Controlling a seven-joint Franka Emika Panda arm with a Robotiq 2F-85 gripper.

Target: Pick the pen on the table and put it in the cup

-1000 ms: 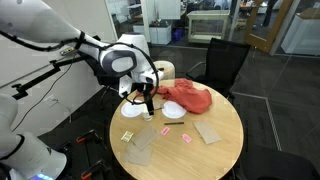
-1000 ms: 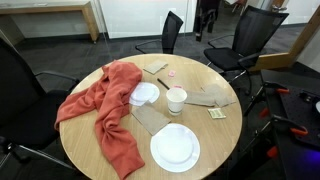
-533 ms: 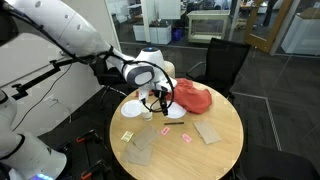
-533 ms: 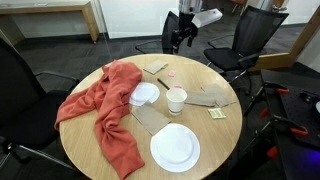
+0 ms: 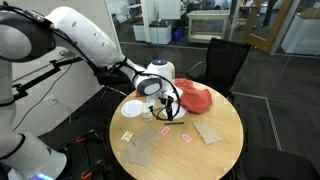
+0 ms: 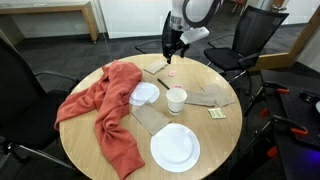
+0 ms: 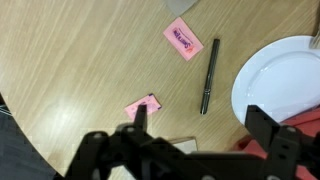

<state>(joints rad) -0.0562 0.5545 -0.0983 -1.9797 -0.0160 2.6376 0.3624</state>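
- Gripper (image 7: 197, 122): jaws spread wide and empty, low in the wrist view.
- Pen (image 7: 209, 76): flat on the table, centre-right, beside the plate (image 7: 285, 80).
- Cup (image 6: 176, 99): mid-frame.
- Advice: straddle the barrel mid-length, then descend squarely.

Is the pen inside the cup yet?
No. The pen lies flat on the table, outside the cup.
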